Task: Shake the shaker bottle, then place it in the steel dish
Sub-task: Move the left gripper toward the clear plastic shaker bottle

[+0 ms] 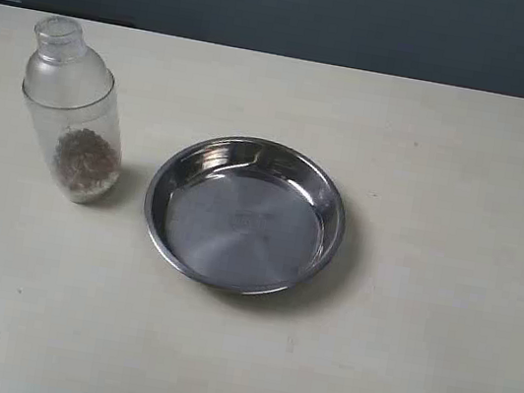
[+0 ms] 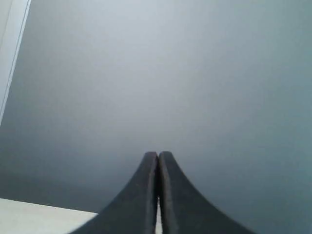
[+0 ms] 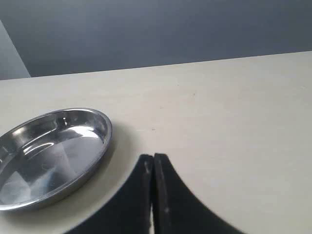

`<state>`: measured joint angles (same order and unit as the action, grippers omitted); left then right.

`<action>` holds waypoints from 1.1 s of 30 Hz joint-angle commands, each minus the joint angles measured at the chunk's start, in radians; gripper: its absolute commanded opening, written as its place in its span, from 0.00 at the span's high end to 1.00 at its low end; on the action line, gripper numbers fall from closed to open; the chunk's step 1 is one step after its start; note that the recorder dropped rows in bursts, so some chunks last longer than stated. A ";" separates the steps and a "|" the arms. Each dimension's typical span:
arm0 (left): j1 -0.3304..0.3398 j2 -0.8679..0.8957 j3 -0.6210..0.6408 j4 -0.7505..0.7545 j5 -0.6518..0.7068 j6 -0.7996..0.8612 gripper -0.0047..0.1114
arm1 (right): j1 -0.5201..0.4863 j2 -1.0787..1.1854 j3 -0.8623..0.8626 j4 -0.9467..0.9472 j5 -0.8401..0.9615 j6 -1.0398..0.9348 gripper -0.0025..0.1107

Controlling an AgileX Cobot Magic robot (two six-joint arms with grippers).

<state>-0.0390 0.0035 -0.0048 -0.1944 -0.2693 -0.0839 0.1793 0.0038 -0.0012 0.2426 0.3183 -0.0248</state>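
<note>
Count on inspection: one shaker bottle (image 1: pixel 72 117), containing one heap of brown granules (image 1: pixel 85 161), individual grains too small to count. One steel dish (image 1: pixel 238 223). One counter (image 1: pixel 420 331), bearing both items. Two pincers: the left pincer (image 2: pixel 158 158) and the right pincer (image 3: pixel 153 161), each seen only in its own wrist view.

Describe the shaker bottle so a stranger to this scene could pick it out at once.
On the pale table, find the round steel dish near the middle. Standing upright just left of it in the exterior view is the shaker bottle: the only tall, frosted clear thing, with brown granules inside.
</note>
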 commanded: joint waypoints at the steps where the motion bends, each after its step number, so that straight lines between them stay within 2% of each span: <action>1: -0.001 -0.003 0.005 -0.014 -0.022 -0.019 0.96 | 0.002 -0.004 0.001 -0.004 -0.010 -0.001 0.98; 7: -0.001 0.078 -0.018 0.018 -0.367 0.022 0.96 | 0.002 -0.004 0.001 -0.004 -0.010 -0.001 0.98; 9: -0.001 0.147 -0.080 0.078 -0.373 0.027 0.96 | 0.002 -0.004 0.001 -0.004 -0.010 -0.001 0.98; 14: -0.001 0.402 -0.301 0.343 -0.420 0.013 0.96 | 0.002 -0.004 0.001 -0.004 -0.010 -0.001 0.98; 17: -0.001 0.550 -0.425 0.399 -0.376 -0.022 0.95 | 0.002 -0.004 0.001 -0.004 -0.010 -0.001 0.98; 19: -0.001 0.610 -0.482 0.403 -0.307 -0.069 0.88 | 0.002 -0.004 0.001 -0.004 -0.010 -0.001 0.98; 21: -0.001 0.644 -0.495 0.416 -0.253 -0.126 0.76 | 0.002 -0.004 0.001 -0.004 -0.010 -0.001 0.98; 27: -0.001 0.654 -0.402 0.540 -0.135 -0.325 0.36 | 0.002 -0.004 0.001 -0.004 -0.010 -0.001 0.98; 30: -0.001 0.661 -0.310 0.540 -0.117 -0.325 0.24 | 0.002 -0.004 0.001 -0.004 -0.010 -0.001 0.98; 33: -0.001 0.661 -0.222 0.540 -0.143 -0.325 0.23 | 0.002 -0.004 0.001 -0.004 -0.010 -0.001 0.98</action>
<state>-0.0390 0.6619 -0.2950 0.3391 -0.3995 -0.3973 0.1793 0.0038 -0.0012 0.2426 0.3183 -0.0248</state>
